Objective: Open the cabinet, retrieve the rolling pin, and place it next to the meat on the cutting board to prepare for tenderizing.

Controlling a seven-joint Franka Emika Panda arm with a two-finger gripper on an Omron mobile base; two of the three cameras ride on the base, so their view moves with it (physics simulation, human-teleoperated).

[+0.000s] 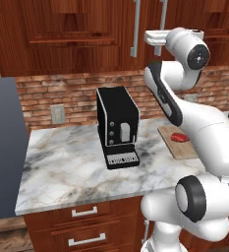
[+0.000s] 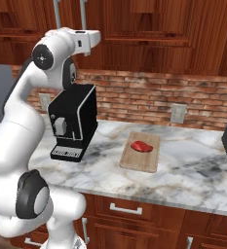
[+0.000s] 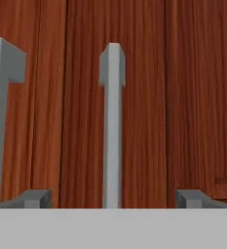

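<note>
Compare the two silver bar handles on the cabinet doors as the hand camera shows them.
The right handle stands centred between the gripper fingertips, while the left handle sits at the picture's edge, outside them. The left handle shows its bracket bending back to the cabinet door; the right handle looks like a plain straight bar. Both are silver, vertical and on shut doors.

A red brick wall (image 2: 149, 95) with grey mortar carries two pale outlet plates (image 1: 58, 114) above the white-and-grey marbled desk (image 1: 67, 167). Reddish-brown drawer units (image 2: 134, 214) with short silver handles sit below the desk. A flat grey-blue panel (image 1: 3, 147) stands at 9 o'clock in the left base view.
</note>
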